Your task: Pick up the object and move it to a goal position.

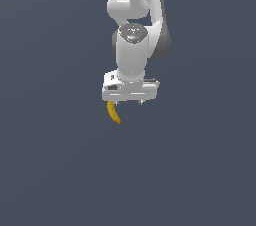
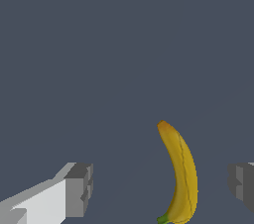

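Note:
The object is a small curved yellow-orange banana point(image 1: 114, 113) lying on the dark grey floor. In the exterior view it pokes out from under the hand, below the finger on that view's left. My gripper point(image 1: 127, 103) points straight down over it, open and empty. In the wrist view the banana point(image 2: 181, 173) lies lengthwise between the two grey fingers point(image 2: 79, 188), closer to the finger on the right and touching neither. Its green stem tip point(image 2: 162, 218) is at the picture's edge. No goal marker shows in either view.
The plain dark grey floor point(image 1: 50, 170) fills both views. The white arm point(image 1: 135, 30) rises from the hand toward the top of the exterior view.

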Action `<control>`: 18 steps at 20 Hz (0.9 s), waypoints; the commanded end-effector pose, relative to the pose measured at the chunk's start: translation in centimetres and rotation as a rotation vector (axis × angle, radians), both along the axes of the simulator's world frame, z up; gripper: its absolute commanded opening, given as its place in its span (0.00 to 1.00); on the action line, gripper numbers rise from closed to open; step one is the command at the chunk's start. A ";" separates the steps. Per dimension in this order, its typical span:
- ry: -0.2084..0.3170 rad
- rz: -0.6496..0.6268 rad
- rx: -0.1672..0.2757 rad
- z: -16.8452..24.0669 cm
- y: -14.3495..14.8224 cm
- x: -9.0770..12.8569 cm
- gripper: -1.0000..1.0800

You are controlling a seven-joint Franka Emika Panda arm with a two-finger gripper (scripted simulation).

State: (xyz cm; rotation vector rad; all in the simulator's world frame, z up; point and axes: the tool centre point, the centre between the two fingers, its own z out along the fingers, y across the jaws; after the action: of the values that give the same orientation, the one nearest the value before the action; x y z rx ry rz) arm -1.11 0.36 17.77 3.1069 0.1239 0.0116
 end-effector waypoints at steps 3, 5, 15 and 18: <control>-0.001 -0.003 0.000 0.1 -0.2 0.0 0.96; -0.003 -0.013 -0.001 0.3 -0.9 0.0 0.96; -0.011 -0.046 -0.004 1.2 -3.4 0.0 0.96; -0.010 -0.044 -0.002 0.6 -3.7 -0.3 0.96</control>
State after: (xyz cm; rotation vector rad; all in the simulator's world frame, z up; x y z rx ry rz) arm -1.24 -3.14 18.69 3.1055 0.0545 0.0281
